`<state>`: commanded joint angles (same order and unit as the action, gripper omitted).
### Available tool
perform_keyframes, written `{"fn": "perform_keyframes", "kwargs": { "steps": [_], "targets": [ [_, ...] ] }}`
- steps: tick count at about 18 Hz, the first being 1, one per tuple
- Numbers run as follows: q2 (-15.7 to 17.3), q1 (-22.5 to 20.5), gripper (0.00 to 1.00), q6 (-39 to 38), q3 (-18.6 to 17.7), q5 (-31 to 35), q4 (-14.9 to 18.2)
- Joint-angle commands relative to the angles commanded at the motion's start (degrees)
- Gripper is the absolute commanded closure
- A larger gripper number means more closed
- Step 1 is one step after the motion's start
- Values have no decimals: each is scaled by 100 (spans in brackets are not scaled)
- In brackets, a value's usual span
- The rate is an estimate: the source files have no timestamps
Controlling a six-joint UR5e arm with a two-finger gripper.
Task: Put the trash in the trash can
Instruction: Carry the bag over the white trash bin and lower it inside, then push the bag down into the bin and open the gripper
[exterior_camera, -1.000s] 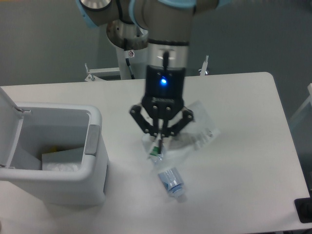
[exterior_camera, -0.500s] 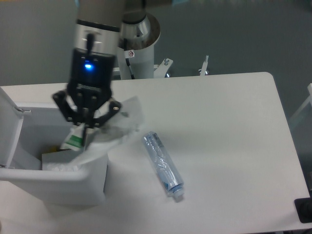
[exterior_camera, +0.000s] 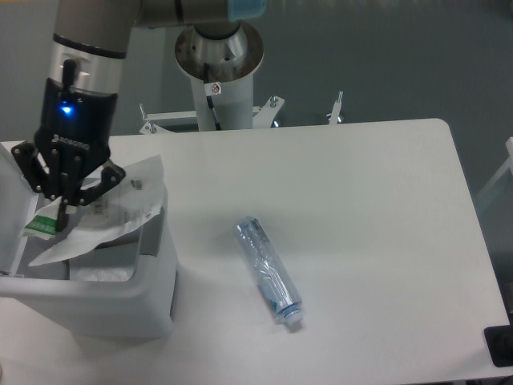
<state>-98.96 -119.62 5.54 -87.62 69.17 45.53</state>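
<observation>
Jaws pinch the packet (exterior_camera: 96,216) above the trash can (exterior_camera: 120,297).

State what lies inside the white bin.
In the bin, only a pale sheet shows near the front wall. The packet held above hides the rest.

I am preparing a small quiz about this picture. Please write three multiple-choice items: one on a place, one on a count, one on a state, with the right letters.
1. Where is the packet?
A. Flat on the table
B. Held over the trash can
C. Under the bottle

2. How many bottles lie on the table?
A. One
B. Two
C. Three

3. How is the gripper?
A. Open and empty
B. Shut on the bottle
C. Shut on the packet

Answers: 1 B, the packet hangs above the open bin. 2 A, only one crushed bottle lies there. 3 C, its fingers pinch the packet.
</observation>
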Motion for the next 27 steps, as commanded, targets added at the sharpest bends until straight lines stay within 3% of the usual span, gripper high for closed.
{"fn": "perform_keyframes", "kwargs": {
  "steps": [13, 27],
  "targets": [
    [-299, 70, 100, -9, -229, 44, 0],
    [-308, 150, 92, 44, -440, 343, -18]
  ]
}}
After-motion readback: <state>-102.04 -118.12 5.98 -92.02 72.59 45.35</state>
